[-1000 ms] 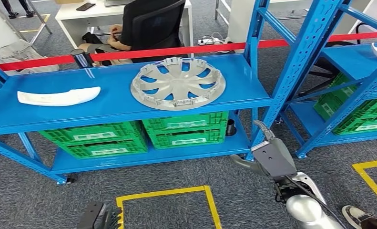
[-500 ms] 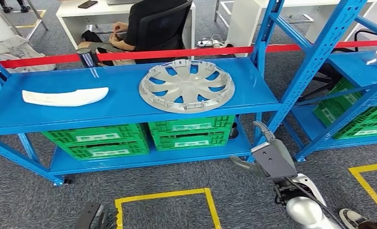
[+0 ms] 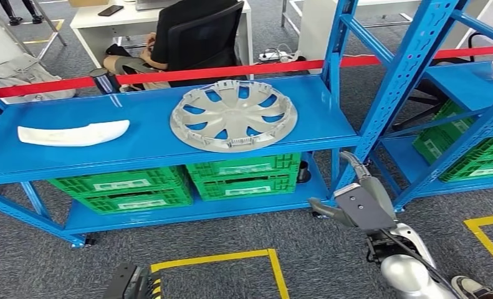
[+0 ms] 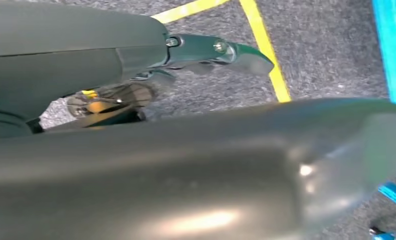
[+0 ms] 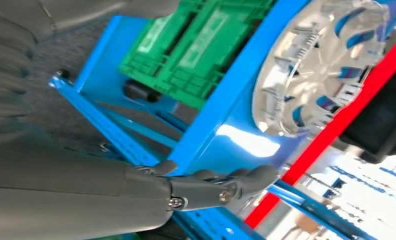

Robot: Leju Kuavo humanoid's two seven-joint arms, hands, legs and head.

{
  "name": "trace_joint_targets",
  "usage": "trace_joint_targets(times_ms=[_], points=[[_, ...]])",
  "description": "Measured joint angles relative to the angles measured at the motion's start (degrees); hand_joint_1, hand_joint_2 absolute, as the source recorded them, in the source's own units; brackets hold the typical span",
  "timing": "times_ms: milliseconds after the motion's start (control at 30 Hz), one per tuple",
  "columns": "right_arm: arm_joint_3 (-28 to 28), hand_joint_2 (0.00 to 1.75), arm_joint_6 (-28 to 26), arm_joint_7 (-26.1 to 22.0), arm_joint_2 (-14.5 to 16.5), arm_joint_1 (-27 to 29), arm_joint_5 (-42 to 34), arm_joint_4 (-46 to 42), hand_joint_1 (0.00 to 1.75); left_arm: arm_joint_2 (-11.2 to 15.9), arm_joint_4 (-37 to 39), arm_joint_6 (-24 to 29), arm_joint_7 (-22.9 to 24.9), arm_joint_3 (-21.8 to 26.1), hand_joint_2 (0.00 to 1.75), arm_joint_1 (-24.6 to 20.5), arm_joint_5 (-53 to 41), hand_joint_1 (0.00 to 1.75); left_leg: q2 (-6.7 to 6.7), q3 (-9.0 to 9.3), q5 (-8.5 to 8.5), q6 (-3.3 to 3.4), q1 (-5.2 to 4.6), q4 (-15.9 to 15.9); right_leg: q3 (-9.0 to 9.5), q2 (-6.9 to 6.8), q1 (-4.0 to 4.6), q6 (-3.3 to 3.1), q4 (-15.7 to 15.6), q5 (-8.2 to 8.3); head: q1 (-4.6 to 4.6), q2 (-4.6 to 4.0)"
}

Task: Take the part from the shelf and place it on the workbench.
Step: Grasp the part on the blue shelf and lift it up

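shelf [image 3: 138, 134] blue, top deck far ahead | wheel cover [image 3: 234, 115] flat at deck centre, white trim piece [image 3: 73, 132] well left | right hand [image 3: 356, 202] raised low right, empty, fingers apart | left hand [image 3: 130, 283] near edge, state cannot tell | judged: approach first, reach rim from near side

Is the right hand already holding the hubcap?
No. In the head view the right hand hangs empty below and in front of the shelf, while the hubcap lies on the shelf untouched.
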Motion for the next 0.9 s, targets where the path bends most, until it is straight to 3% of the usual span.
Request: trace_joint_targets(times_ms=[67,100,133,200,233,300,400,467,533,567,600,633,700,733,800,900], points=[[-0.51,1.75,-0.15,0.68,-0.35,-0.04,1.02,-0.35,0.0,-0.03,-0.02,-0.25,0.07,-0.02,0.0,0.01,-0.22,0.0,0.0,-3.4,-1.41,-0.13,0.07,5.75,0.17,0.01,0.04,-0.14,0.0,-0.19,0.0,0.01],[-0.87,1.75,-0.16,1.2,-0.58,-0.08,1.68,-0.6,0.0,-0.03,-0.02,-0.39,0.13,-0.03,0.0,-0.01,-0.36,0.0,0.0,-3.8,-0.48,-0.04,0.07,5.86,0.35,0.05,0.06,-0.13,0.0,-0.31,0.0,0.01],[-1.32,1.75,-0.09,1.72,-0.79,-0.16,2.39,-0.88,0.0,-0.03,-0.04,-0.54,0.21,-0.04,0.0,-0.06,-0.51,0.0,0.0,-3.09,1.44,0.17,0.06,3.77,0.63,0.11,0.08,-0.06,0.01,-0.46,0.0,0.0],[-2.28,1.75,0.32,2.61,-1.17,-0.5,3.73,-1.51,0.0,-0.03,-0.08,-0.73,0.33,-0.04,0.0,-0.2,-0.8,0.0,-0.01,0.13,5.7,0.86,-0.09,-3.7,1.25,0.19,0.16,0.22,0.0,-0.84,0.0,0.0],[-2.74,1.75,0.56,2.89,-1.35,-0.74,4.29,-1.76,0.0,-0.03,-0.11,-0.84,0.36,-0.04,0.0,-0.3,-0.92,0.0,-0.01,1.54,6.78,1.15,-0.23,-6.81,1.41,0.22,0.24,0.47,0.02,-1.02,-0.01,0.0],[-3.47,1.75,0.92,3.32,-1.72,-1.06,4.99,-2.08,0.0,-0.08,-0.15,-1.04,0.45,-0.05,0.0,-0.45,-1.09,0.0,-0.01,2.7,6.91,1.54,-0.51,-9.42,1.53,0.25,0.3,1.13,-0.13,-1.16,0.01,0.0],[-4.5,1.75,1.25,3.76,-2.55,-1.1,5.55,-2.64,0.0,-0.26,-0.27,-1.15,0.63,-0.08,0.0,-0.5,-1.23,0.0,-0.06,3.21,7.05,2.37,-0.34,-10.34,1.68,0.16,0.22,2.21,0.03,-1.55,0.04,-0.01],[-5.17,1.75,1.48,3.98,-3.23,-1.15,6.03,-3.01,0.0,-0.37,-0.33,-1.17,0.69,-0.08,0.0,-0.64,-1.29,0.0,0.01,3.71,7.23,3.03,-0.14,-10.97,-0.14,0.09,0.24,2.7,3.93,-3.67,0.09,0.0],[-5.5,1.75,1.95,4.38,-3.64,-1.04,6.49,-3.05,0.0,-0.54,-0.32,-1.17,0.69,-0.08,0.0,-0.75,-1.31,0.0,0.11,3.86,7.08,3.41,-0.2,-11.02,-4.02,0.06,0.29,3.0,10.89,-6.58,0.14,-0.01],[-5.57,1.75,2.16,4.66,-3.75,-0.96,6.65,-3.05,0.0,-0.64,-0.32,-1.17,0.69,-0.08,0.0,-0.76,-1.31,0.0,0.13,3.91,6.98,3.47,-0.22,-11.01,-5.67,0.06,0.28,3.11,13.5,-7.17,0.15,-0.01],[-5.66,1.75,2.31,4.93,-3.84,-0.94,6.82,-3.05,0.0,-0.71,-0.33,-1.17,0.71,-0.08,0.0,-0.76,-1.31,0.0,0.14,4.02,6.84,3.45,-0.21,-10.99,-6.44,0.05,0.25,3.19,14.26,-6.65,0.15,0.0],[-5.73,1.75,2.39,5.25,-3.92,-1.03,6.97,-3.05,0.0,-0.75,-0.33,-1.17,0.73,-0.08,0.0,-0.77,-1.31,0.0,0.14,4.21,6.66,3.36,-0.17,-10.94,-6.15,0.03,0.2,3.27,12.92,-5.08,0.15,0.0],[-5.85,1.75,2.5,5.69,-4.07,-1.37,7.14,-3.08,0.0,-0.79,-0.39,-1.17,0.83,-0.08,0.0,-0.85,-1.3,0.0,0.08,4.65,6.09,2.92,-0.12,-10.65,-3.25,-0.06,0.02,3.37,6.16,-0.98,0.15,0.0],[-5.86,1.75,2.63,5.86,-4.11,-1.59,7.17,-3.1,0.0,-0.79,-0.42,-1.17,0.91,-0.08,0.0,-0.94,-1.28,0.0,0.01,4.74,5.74,2.59,-0.21,-10.35,-1.88,-0.03,-0.01,3.14,3.08,0.27,0.14,-0.01],[-5.86,1.75,2.93,5.98,-4.14,-1.97,7.17,-3.1,0.0,-0.77,-0.47,-1.16,1.1,-0.08,0.0,-1.14,-1.25,0.0,-0.07,4.73,5.27,1.98,-0.44,-10.06,-0.73,0.07,0.05,2.33,0.42,0.62,0.11,-0.01],[-5.86,1.75,3.26,5.84,-4.15,-2.47,7.14,-3.09,0.0,-0.71,-0.52,-1.15,1.29,-0.08,0.0,-1.31,-1.16,0.0,-0.06,4.81,4.74,1.08,-0.42,-9.8,-0.55,0.15,0.02,1.03,0.22,0.39,0.07,0.0]])
